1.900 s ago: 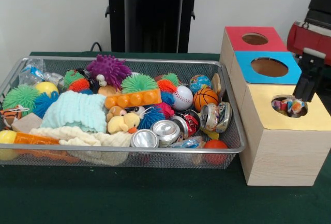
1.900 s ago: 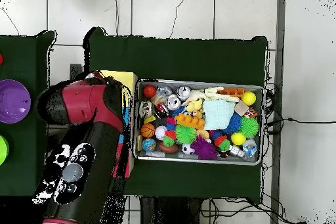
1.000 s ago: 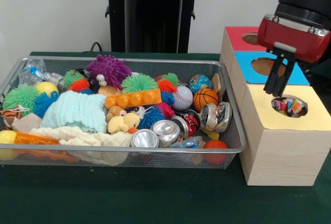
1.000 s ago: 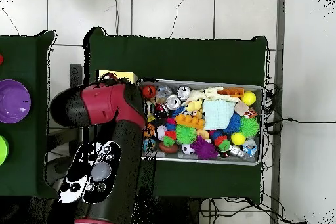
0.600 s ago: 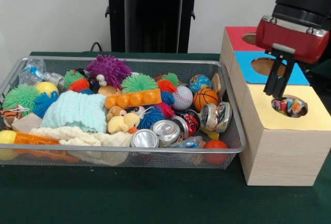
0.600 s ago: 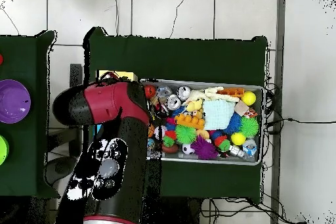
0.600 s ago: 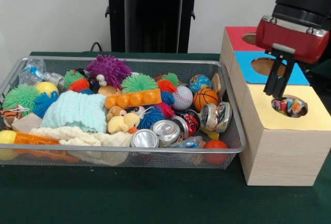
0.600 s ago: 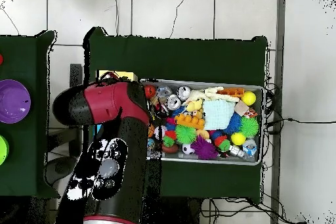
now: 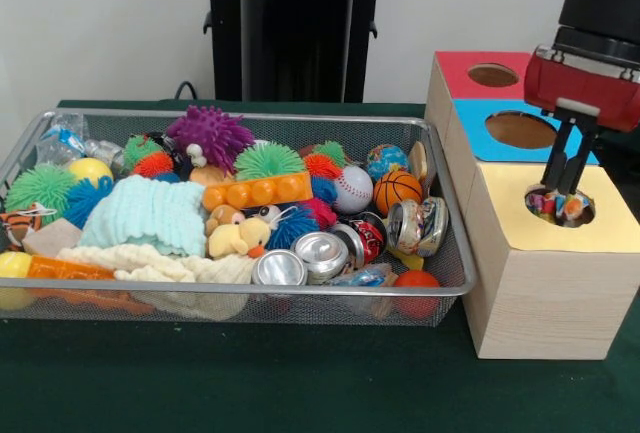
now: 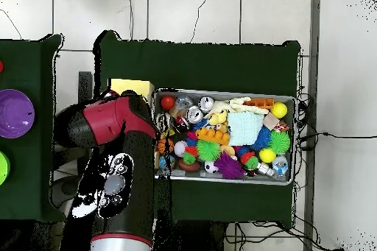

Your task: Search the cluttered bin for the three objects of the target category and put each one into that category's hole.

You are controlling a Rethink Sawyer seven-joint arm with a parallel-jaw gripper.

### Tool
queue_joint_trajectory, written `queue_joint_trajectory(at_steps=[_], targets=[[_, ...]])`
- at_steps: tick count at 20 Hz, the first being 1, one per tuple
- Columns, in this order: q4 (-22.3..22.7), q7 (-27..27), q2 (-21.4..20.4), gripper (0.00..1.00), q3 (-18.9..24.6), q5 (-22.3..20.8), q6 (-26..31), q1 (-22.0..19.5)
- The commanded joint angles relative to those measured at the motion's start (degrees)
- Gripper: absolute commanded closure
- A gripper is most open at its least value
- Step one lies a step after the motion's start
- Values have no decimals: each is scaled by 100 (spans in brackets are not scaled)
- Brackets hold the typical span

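Note:
The wire mesh bin (image 9: 440, 168) stands left of the wooden box, full of toys; it also shows in the overhead view (image 10: 221, 92). My gripper (image 9: 563, 191) points down at a slant into the round hole (image 9: 590, 215) in the box's yellow top (image 9: 610, 228). Its fingers are close together on a wrinkly multicoloured bundle (image 9: 558, 205) that sits in the hole's mouth. Another crinkly whitish and blue bundle (image 9: 60, 139) lies in the bin's far left corner. In the overhead view my arm (image 10: 118, 126) hides the gripper and most of the box; only a bit of yellow top (image 10: 131, 86) shows.
The blue-topped hole (image 9: 520, 130) and the red-topped hole (image 9: 492, 75) lie behind the yellow one. Silver cans (image 9: 320, 253), spiky balls (image 9: 210, 135), a baseball (image 9: 352, 189) and cloths (image 9: 145, 215) fill the bin. A purple bowl (image 10: 15, 113) sits on a separate green table.

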Motion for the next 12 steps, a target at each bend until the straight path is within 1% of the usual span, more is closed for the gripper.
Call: queue_joint_trajectory(at_steps=[1,7,12], targets=[[686,-1023,169,100,662,-632,-34,-220],[476,-823,601,100,878,-778,-277,-379],[245,-541,844,100,924,-779,-272,-245]])
